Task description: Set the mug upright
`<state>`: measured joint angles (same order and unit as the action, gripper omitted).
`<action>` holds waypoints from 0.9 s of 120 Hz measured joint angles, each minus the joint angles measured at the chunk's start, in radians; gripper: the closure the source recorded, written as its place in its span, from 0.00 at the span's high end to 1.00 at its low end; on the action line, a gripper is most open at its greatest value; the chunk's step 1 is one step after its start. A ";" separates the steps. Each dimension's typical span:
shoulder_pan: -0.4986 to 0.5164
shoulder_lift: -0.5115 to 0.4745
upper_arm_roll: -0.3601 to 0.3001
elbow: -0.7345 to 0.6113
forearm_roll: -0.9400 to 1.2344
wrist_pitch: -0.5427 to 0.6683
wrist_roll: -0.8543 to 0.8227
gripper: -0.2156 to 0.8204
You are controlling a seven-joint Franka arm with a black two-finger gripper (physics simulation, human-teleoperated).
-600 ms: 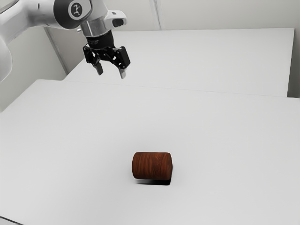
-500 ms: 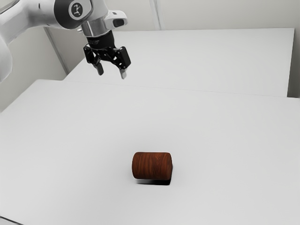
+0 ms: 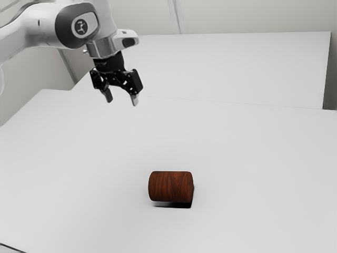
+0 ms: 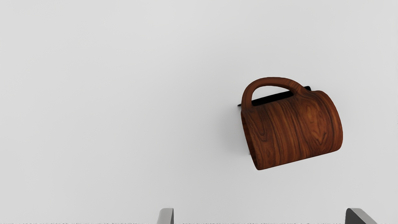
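My gripper [image 3: 121,100] hangs open in the air, above and toward the exterior view's upper left from the mug [image 3: 171,186]. The brown wood-grain mug lies on its side on the white table [image 3: 253,168]; its handle is hidden there. In the wrist view the mug [image 4: 292,127] shows its curved handle [image 4: 270,81] and a sliver of its open mouth at one end. The fingertips of my gripper [image 4: 259,216] stand wide apart, with nothing between them, and do not touch the mug.
A white raised surface or panel [image 3: 226,66] stands behind the table, with pale walls [image 3: 253,16] beyond it. A thin dark line [image 3: 11,247] crosses the exterior view's lower left corner.
My arm and gripper have come down and shifted slightly toward the exterior view's left. The gripper stays open, and the mug has not moved.
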<state>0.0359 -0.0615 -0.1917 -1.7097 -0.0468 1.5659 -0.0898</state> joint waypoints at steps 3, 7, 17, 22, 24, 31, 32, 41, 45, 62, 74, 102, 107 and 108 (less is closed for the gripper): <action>0.008 -0.002 0.000 -0.013 -0.008 0.004 0.001 0.79; 0.018 -0.006 0.000 -0.034 -0.018 0.013 0.003 0.79; 0.036 -0.018 0.004 -0.101 -0.045 0.043 0.010 0.79; 0.042 -0.028 0.006 -0.138 -0.061 0.063 0.016 0.79; 0.044 -0.032 0.007 -0.152 -0.067 0.071 0.018 0.79; 0.050 -0.044 0.009 -0.196 -0.089 0.099 0.027 0.79; 0.051 -0.046 0.009 -0.202 -0.092 0.103 0.029 0.79; 0.051 -0.071 0.010 -0.260 -0.117 0.142 0.042 0.79; 0.050 -0.080 0.010 -0.280 -0.128 0.157 0.047 0.79; 0.051 -0.110 0.013 -0.385 -0.186 0.235 0.081 0.79; 0.060 -0.120 0.016 -0.455 -0.245 0.294 0.113 0.79; 0.077 -0.122 0.018 -0.598 -0.420 0.442 0.220 0.79; 0.082 -0.122 0.018 -0.627 -0.461 0.469 0.244 0.79; 0.083 -0.122 0.018 -0.633 -0.469 0.474 0.249 0.79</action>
<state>0.1186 -0.1835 -0.1735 -2.3424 -0.5162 2.0397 0.1592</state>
